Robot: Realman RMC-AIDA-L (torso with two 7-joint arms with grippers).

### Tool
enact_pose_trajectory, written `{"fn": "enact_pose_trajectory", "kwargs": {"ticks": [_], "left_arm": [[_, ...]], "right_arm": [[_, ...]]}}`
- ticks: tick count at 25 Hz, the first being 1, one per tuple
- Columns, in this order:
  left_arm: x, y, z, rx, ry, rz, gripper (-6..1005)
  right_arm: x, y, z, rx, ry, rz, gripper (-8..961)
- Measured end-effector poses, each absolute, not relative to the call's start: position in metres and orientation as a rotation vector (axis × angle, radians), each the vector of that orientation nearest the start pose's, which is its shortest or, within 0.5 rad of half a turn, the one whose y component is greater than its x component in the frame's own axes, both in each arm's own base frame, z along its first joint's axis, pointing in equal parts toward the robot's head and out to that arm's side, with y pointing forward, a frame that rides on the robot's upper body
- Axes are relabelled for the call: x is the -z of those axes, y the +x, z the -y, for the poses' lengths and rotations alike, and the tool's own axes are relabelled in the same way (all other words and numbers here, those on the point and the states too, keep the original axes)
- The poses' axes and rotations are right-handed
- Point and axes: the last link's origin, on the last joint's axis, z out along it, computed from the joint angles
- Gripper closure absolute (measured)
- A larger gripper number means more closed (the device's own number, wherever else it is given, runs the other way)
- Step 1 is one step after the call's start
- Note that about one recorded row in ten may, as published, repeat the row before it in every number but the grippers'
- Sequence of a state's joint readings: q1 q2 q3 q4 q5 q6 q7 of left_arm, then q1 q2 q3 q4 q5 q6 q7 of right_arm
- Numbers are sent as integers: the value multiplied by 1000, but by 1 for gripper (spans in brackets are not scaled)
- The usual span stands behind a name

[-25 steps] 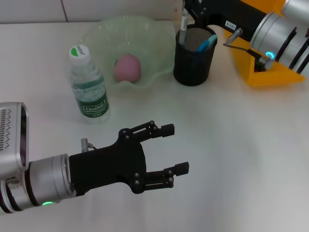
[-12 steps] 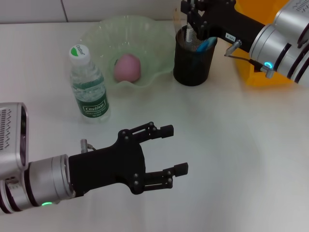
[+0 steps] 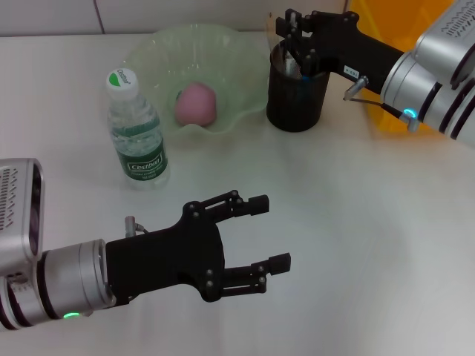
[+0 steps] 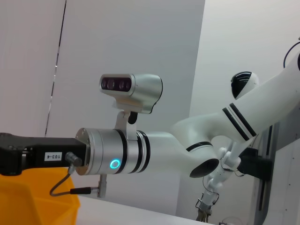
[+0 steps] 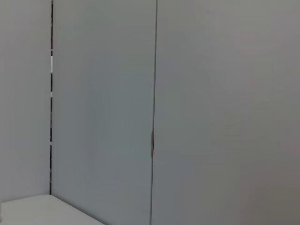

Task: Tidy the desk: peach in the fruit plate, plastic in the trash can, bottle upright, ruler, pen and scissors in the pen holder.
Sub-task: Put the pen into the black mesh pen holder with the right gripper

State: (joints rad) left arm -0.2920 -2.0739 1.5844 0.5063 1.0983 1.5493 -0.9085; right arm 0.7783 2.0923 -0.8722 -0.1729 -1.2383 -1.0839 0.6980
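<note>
While head cam shows right gripper (image 3: 295,46) over pen holder (image 3: 297,93), grip state unclear, its wrist cam shows only wall. Left gripper (image 3: 269,230) hangs open, bottle (image 3: 136,133) beyond it.

White desk (image 3: 371,222), grey wall panels (image 5: 103,103) (dark vertical seams)

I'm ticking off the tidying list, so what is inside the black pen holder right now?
The right gripper sits over the pen holder, covering most of its mouth. A bit of something blue and a white pen show inside; what else is in there is hidden.
</note>
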Motion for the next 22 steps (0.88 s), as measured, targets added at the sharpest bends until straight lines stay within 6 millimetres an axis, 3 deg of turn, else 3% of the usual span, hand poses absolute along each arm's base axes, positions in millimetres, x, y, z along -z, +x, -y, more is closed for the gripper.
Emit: {"fn": "enact_pose_trajectory", "kwargs": {"ticks": [22], "left_arm": [[70,-236,-240,1191,-2755,364,195]], "right_arm": [[54,217,-404,-789,-2245,-316,808]]}}
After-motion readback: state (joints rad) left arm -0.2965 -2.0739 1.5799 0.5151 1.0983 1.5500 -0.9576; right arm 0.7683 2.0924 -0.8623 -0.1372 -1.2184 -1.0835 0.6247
